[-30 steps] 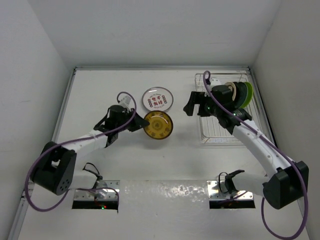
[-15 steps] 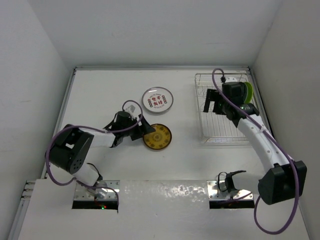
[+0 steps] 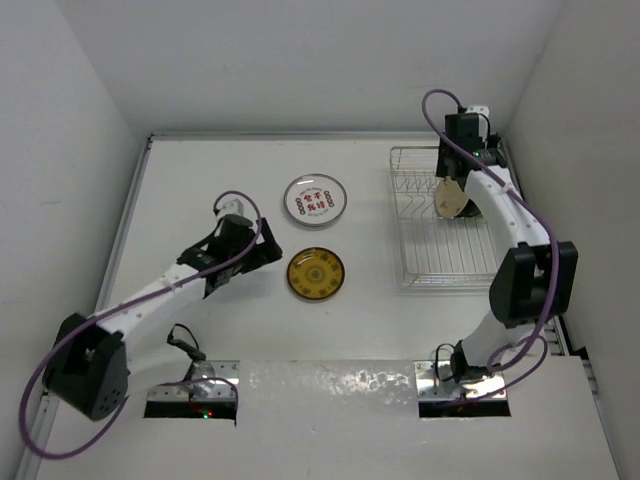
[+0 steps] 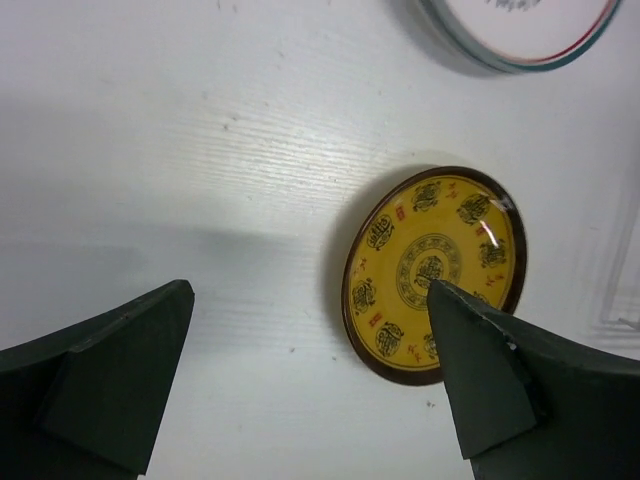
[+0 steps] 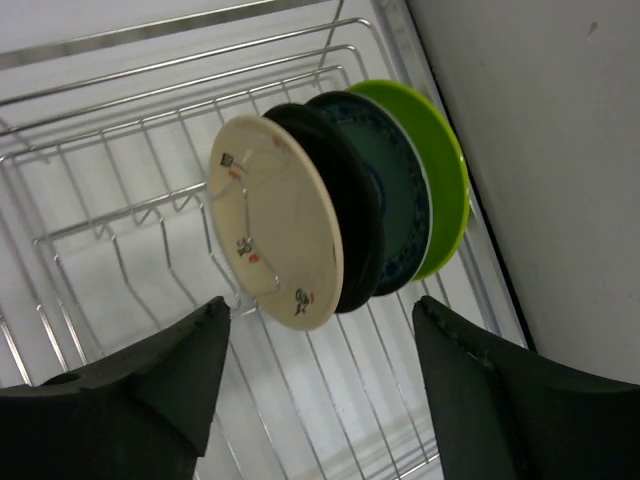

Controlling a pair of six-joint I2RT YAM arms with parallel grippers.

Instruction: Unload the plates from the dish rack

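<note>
The silver wire dish rack (image 3: 445,262) stands at the right. In it stand a tan plate (image 5: 275,230), a black one (image 5: 352,205), a dark teal one (image 5: 400,215) and a lime green one (image 5: 445,170), all on edge. My right gripper (image 5: 322,305) hovers open over them at the rack's far end (image 3: 462,172), touching none. An amber-brown patterned plate (image 4: 432,270) lies flat on the table (image 3: 316,274), near the white and red plate (image 3: 314,199). My left gripper (image 4: 308,290) is open just left of the amber plate (image 3: 272,250), holding nothing.
The right wall (image 5: 560,150) runs close beside the dish rack and the green plate. The white plate's rim (image 4: 520,35) shows at the top of the left wrist view. Purple cables (image 3: 436,100) loop over both arms.
The left gripper has opened and left the amber plate flat on the table, then drawn back leftward. The right arm has swung to the rack's far end, over the standing plates.
</note>
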